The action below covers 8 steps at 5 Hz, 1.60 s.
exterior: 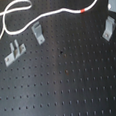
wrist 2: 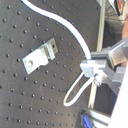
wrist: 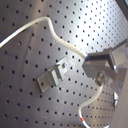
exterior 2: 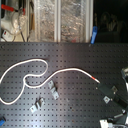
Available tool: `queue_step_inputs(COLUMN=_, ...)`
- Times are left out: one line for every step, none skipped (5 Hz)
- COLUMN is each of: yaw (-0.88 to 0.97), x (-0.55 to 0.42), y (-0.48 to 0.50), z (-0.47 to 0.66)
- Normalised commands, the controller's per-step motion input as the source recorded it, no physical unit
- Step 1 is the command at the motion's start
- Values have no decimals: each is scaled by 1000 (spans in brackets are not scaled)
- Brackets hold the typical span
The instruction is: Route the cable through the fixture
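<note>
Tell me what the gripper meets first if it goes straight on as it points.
Probably the cable, which passes right at the gripper tips in the first wrist view, with the perforated board behind it. Whether they already touch is unclear.

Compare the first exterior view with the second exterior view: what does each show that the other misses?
Only the first exterior view gives a close look at the three metal fixtures, with only part of the pincer visible at the upper right edge. Only the second exterior view clearly shows the pincer near the cable's red-banded end, plus clear bins behind. Both show the white cable looping across the black pegboard, unrouted.
</note>
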Motion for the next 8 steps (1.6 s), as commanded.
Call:
queue_step_inputs(yaw=0, x=-37, y=24, z=-1)
queue_step_inputs(yaw=0, x=-33, y=-47, z=142)
queue_step_inputs(yaw=0, x=-55, y=-92, z=407)
queue_step_inputs(yaw=0, x=33, y=-74, z=331)
queue_step_inputs(yaw=0, x=0, y=0, z=29)
queue_step_inputs(yaw=406, x=140, y=253, z=103)
queue_step_inputs(yaw=749, x=55, y=88, z=139)
queue_step_inputs(yaw=0, x=6, y=8, z=0)
